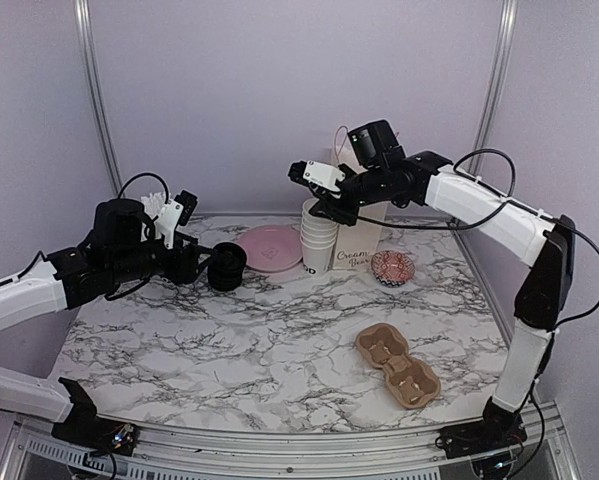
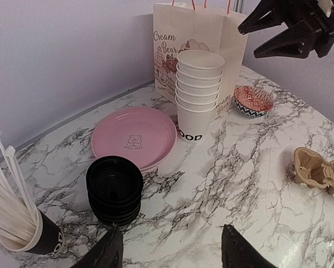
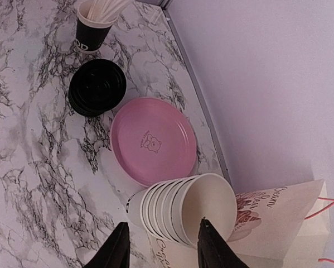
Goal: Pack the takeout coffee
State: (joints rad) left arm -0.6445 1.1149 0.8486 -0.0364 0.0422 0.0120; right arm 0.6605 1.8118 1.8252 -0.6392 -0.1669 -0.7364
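In the right wrist view the right gripper (image 3: pixel 162 234) spreads either side of the stack of white cups (image 3: pixel 183 209), while the left wrist view shows it hanging clear above them by the paper bag (image 2: pixel 172 33). The left gripper (image 2: pixel 171 240) stands apart and empty over the black lids (image 2: pixel 114 187). A lidded takeout coffee seems out of sight in every view.
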